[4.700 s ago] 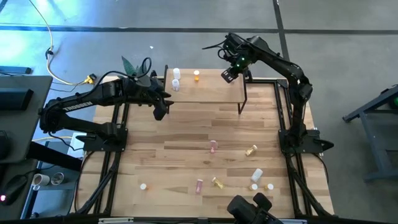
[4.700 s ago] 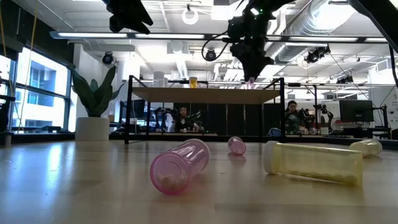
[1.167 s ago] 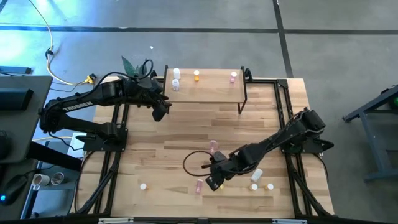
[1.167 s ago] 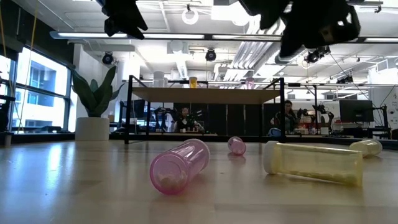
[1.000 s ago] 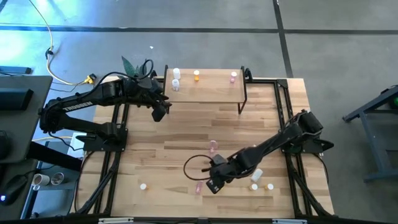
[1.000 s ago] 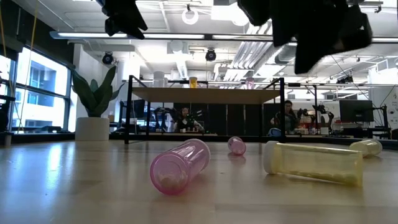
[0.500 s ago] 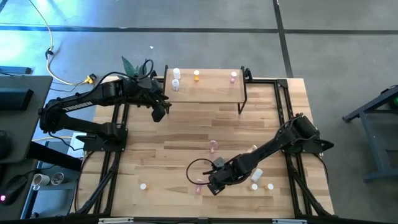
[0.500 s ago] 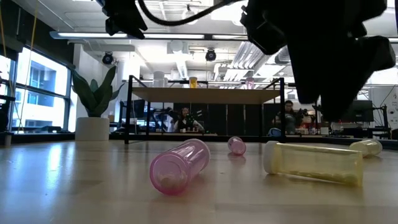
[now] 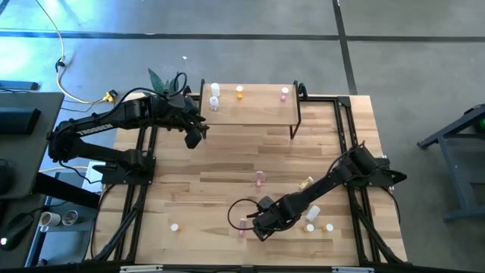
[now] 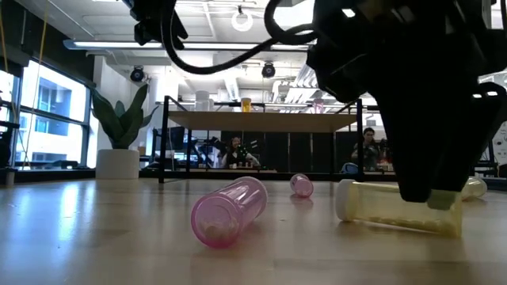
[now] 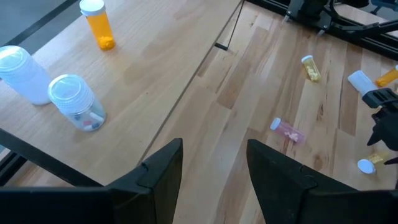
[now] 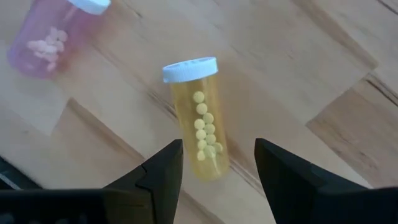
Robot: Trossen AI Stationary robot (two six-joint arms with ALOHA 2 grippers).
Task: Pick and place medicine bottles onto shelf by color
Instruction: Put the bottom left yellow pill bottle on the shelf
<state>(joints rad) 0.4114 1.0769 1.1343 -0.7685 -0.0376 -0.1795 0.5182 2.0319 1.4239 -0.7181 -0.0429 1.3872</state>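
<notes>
High view: the right gripper (image 9: pixel 261 225) is low over the near part of the tabletop (image 9: pixel 227 163), directly beside a pink bottle (image 9: pixel 242 227) lying on the wood. The left gripper (image 9: pixel 195 136) hangs near the left end of the shelf (image 9: pixel 258 106). The shelf carries two white bottles (image 9: pixel 215 95), an orange bottle (image 9: pixel 239 92) and a pink bottle (image 9: pixel 284 93), all upright.

Low view: the right arm's dark bulk fills the right side, lowered over a yellow bottle (image 10: pixel 380 207) lying on its side. A pink bottle (image 10: pixel 230 210) lies to its left, base toward the camera.

Left wrist view: the left gripper (image 11: pixel 214 171) has its fingers (image 11: pixel 165 165) spread apart, nothing between them. Below lie the shelf board (image 11: pixel 137 81), two white bottles (image 11: pixel 74 102) and an orange bottle (image 11: pixel 99 25).

Right wrist view: the right gripper (image 12: pixel 217 168) has its fingers (image 12: pixel 165 171) parted to either side of the base of a yellow pill bottle (image 12: pixel 202 124) with a white cap, lying flat on the wood. Contact between fingers and bottle cannot be determined. A pink bottle (image 12: pixel 53 31) lies near.
</notes>
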